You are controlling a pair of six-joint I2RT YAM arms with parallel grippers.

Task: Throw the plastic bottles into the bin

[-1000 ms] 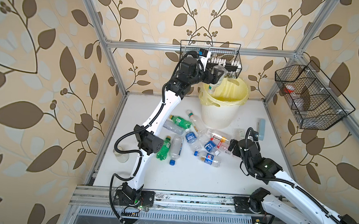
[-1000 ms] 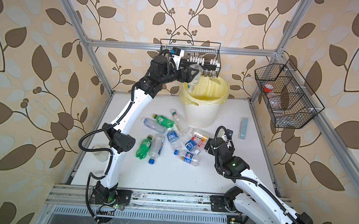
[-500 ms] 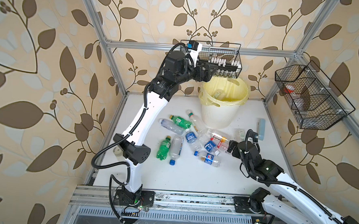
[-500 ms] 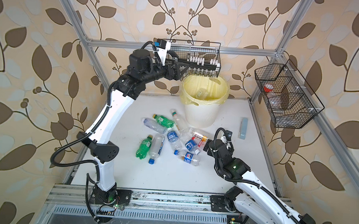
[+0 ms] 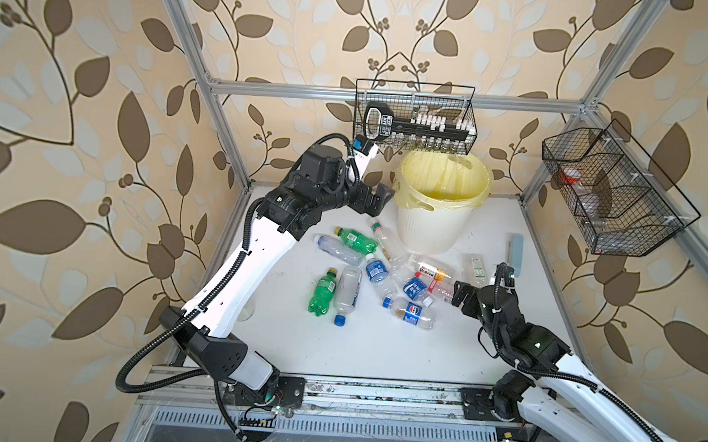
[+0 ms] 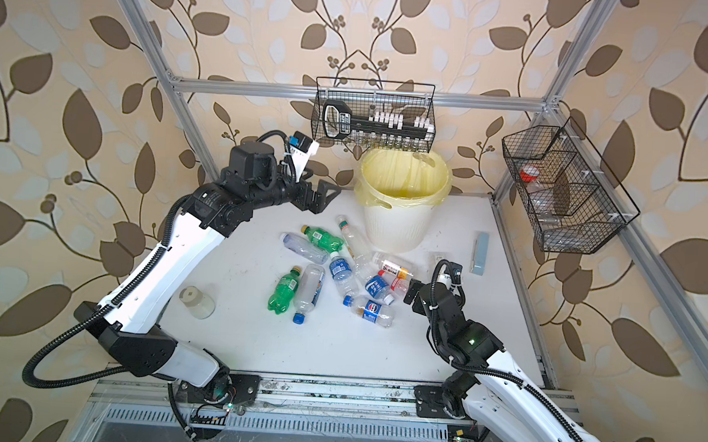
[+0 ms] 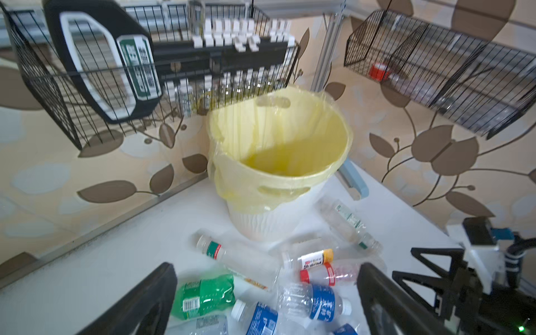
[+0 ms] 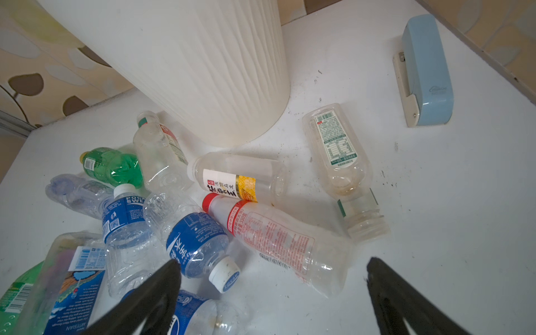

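The bin stands at the back of the white table. Inside, its yellow bag is shadowed and blurred, so what lies there I cannot tell. The left gripper hangs beside the bin's rim, jaws wide apart and empty. The right gripper is low over the table, also spread wide, holding nothing; the wrist picture's edge cuts most of it off. The plastic bottles lie heaped in front of the bin, the clear ones overlapping and hard to separate.
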